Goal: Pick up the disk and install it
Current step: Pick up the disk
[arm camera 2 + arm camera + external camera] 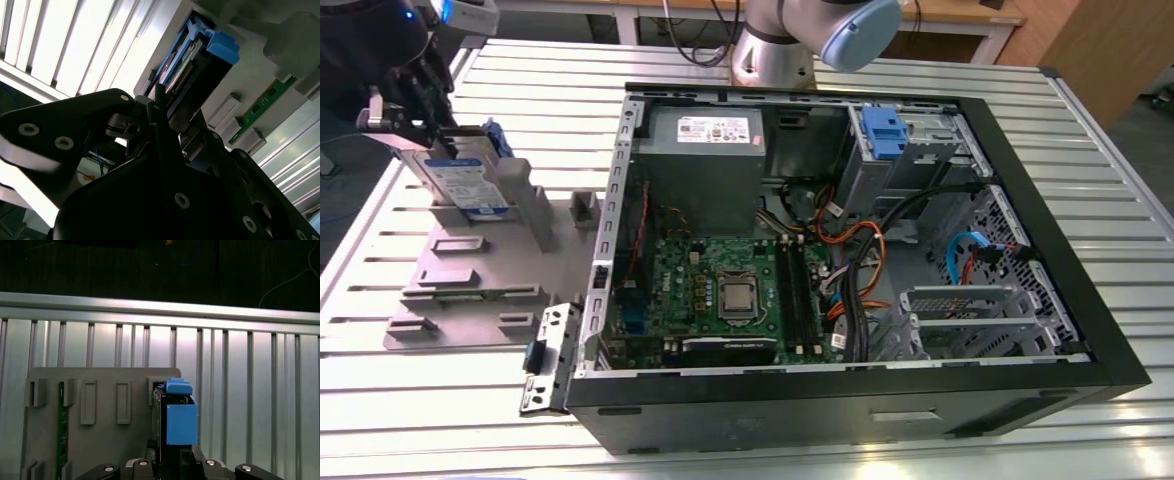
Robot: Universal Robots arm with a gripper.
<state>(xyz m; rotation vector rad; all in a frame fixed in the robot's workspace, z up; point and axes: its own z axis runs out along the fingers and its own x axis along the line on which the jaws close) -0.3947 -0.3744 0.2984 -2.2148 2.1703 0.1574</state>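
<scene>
The disk [460, 178], silver-grey with a white-and-blue label in a blue carrier, stands on edge in the grey fixture [460, 265] at the exterior view's left. My gripper [416, 140] reaches in from the left at the disk's upper end. The first wrist view has the blue carrier of the disk [180, 412] rising from between the gripper [175, 462] links. In the second wrist view a black finger [160, 107] lies against the disk [192, 52]. The gripper looks shut on the disk, which still sits in its fixture slot.
An open computer case [1067, 330] lies at the centre-right, with the motherboard [720, 290], a grey power-supply box [700, 135] and a drive bay holding another blue carrier [883, 132]. A green memory stick [62, 425] stands in the fixture. The slatted metal table [427, 420] lies underneath.
</scene>
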